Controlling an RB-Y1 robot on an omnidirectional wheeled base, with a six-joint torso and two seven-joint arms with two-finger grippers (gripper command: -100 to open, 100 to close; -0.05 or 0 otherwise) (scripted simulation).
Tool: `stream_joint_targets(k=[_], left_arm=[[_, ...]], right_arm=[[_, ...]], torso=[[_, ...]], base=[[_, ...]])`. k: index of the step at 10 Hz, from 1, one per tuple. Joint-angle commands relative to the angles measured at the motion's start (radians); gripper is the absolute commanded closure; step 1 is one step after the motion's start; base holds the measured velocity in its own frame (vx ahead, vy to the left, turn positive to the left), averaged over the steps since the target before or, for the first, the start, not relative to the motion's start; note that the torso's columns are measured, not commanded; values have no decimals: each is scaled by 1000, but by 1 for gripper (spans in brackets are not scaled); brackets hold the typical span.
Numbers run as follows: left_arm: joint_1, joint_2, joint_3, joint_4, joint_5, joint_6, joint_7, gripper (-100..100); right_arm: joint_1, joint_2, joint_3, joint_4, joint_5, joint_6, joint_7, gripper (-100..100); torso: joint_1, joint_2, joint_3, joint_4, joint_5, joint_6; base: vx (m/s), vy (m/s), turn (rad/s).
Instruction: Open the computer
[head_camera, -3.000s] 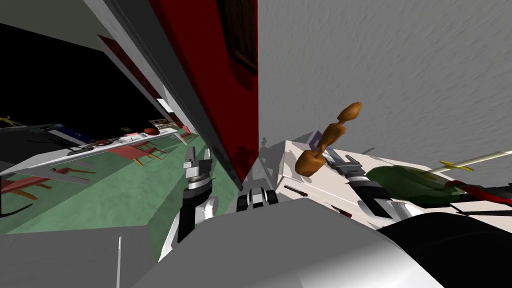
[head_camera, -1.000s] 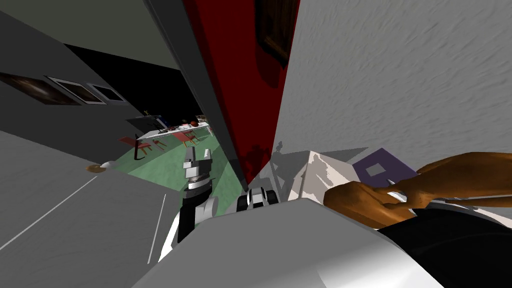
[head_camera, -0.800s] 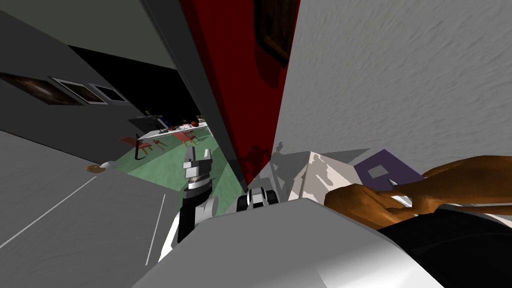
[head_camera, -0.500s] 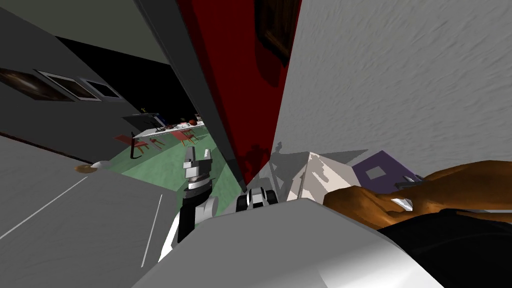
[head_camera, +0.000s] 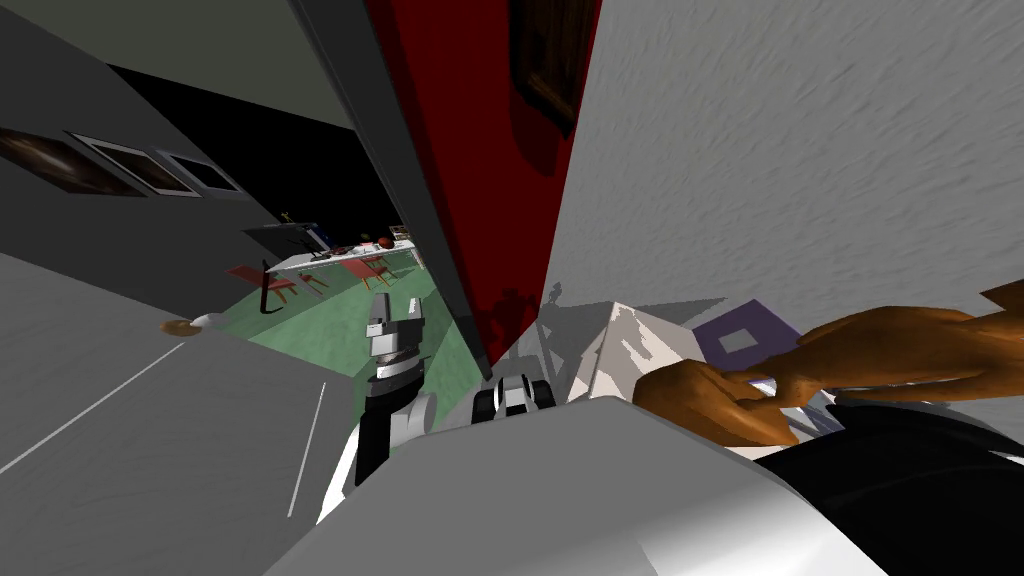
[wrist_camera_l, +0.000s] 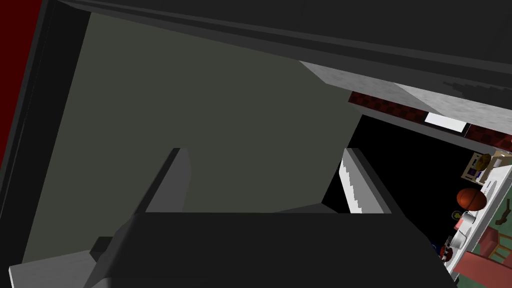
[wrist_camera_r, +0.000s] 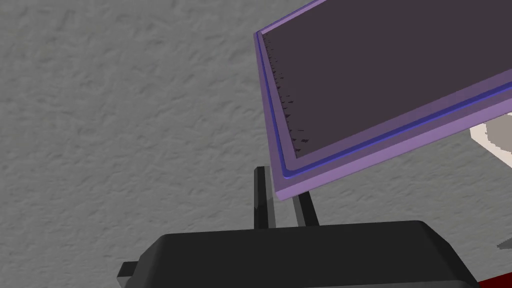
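The computer is a purple laptop (head_camera: 745, 338) on a white desk (head_camera: 615, 345) against the grey wall. In the right wrist view its lid (wrist_camera_r: 390, 80) is tilted up, dark inner face showing inside a purple rim. My right gripper (wrist_camera_r: 280, 189) is shut on the lid's near corner, one thin finger on each face. In the head view a brown carved wooden figure (head_camera: 860, 355) stands on the desk in front of the laptop and hides that hand. My left gripper (head_camera: 395, 322) is held out over the green floor, open (wrist_camera_l: 265, 182) with nothing between its fingers.
A dark red wall panel (head_camera: 470, 150) meets the grey wall just left of the desk. A grey surface (head_camera: 150, 430) lies at my left. Far off on the green floor (head_camera: 320, 335) stands a white table (head_camera: 340, 262) with red chairs, a black area behind.
My right fingers have closed from wide apart onto the laptop lid's corner. The head view has swayed slightly, and the left arm has stayed put.
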Motion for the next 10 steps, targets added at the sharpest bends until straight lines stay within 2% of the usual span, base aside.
stream_joint_targets(k=[1,3,4,5,9,10], left_arm=[[0,0,0,0,0,0,0,0],[0,0,0,0,0,0,0,0],[0,0,0,0,0,0,0,0],[0,0,0,0,0,0,0,0],[0,0,0,0,0,0,0,0],[0,0,0,0,0,0,0,0]], right_arm=[[2,-21,25,45,-55,5,-64,100],[3,-44,43,70,-98,8,-115,100],[1,-43,35,52,-85,5,-97,100],[-15,-43,50,71,-126,8,-134,100],[-48,-34,84,110,-201,9,-196,100],[-48,-34,84,110,-201,9,-196,100]], torso=[[-2,0,0,0,0,0],[0,-1,-1,0,1,0],[2,-1,-1,0,1,-1],[7,-5,-3,-1,3,-5],[10,-15,-9,-5,-1,-15],[8,-16,-9,-5,-3,-15]], base=[[-84,-43,-18],[-80,-37,-37],[-34,-25,-12],[-68,-65,-49],[-56,-28,50],[-19,-2,13]])
